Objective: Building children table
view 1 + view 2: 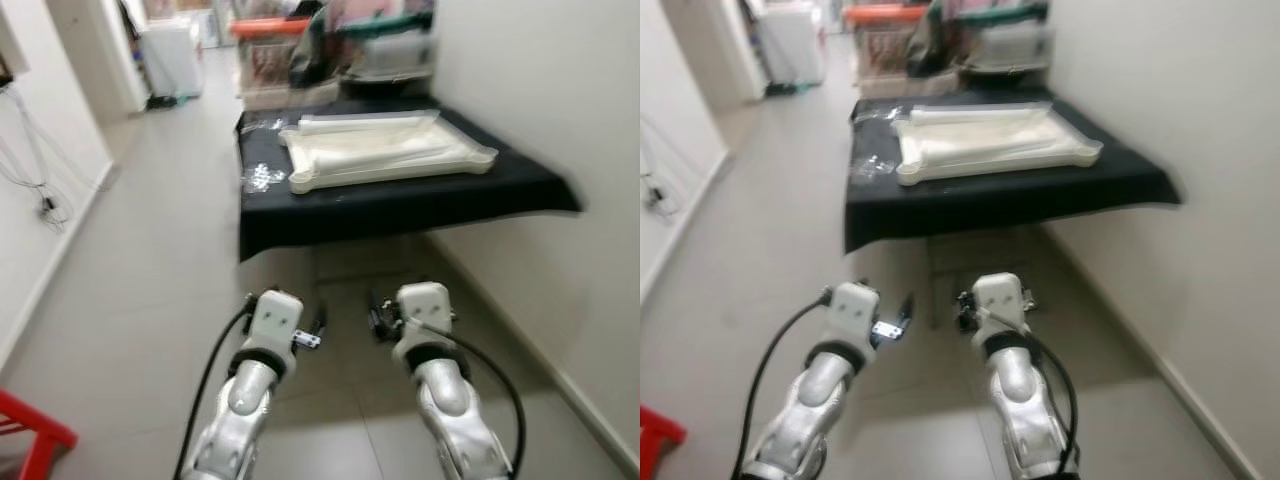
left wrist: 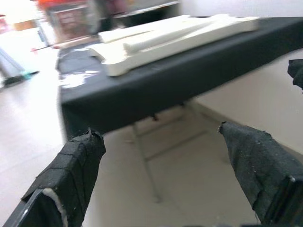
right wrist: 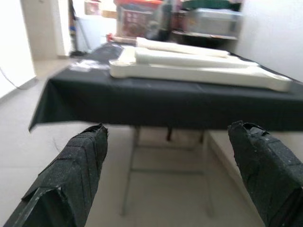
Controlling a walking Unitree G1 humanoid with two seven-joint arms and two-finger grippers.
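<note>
Approaching the bench (image 1: 400, 205) appears to be the step in hand: nothing of the children's table is gripped yet, and both arms are held forward over the tiled floor (image 1: 150, 300), at about the height of the bench top. The left tool (image 2: 161, 175) stands wide, its two black fingers (image 2: 71, 170) well apart with nothing between them; the right tool (image 3: 165, 175) is likewise wide and empty. The tabletop (image 1: 385, 150), a cream panel with rounded corners, lies flat on the black cloth of the bench, with long cream pieces, probably legs (image 1: 365, 125), resting on it. A clear bag (image 1: 262, 178), likely of small fittings, lies just beside the panel's near left corner; its contents are too blurred to tell. Relative to the tools, the tabletop lies ahead and roughly level, well apart, with the bench's near edge between. The next move, as a judgement, calls for closing the gap, keeping both arms above the bench edge, and choosing a leg or the bag as first part. Storage boxes (image 1: 280, 50) stand behind the bench.
</note>
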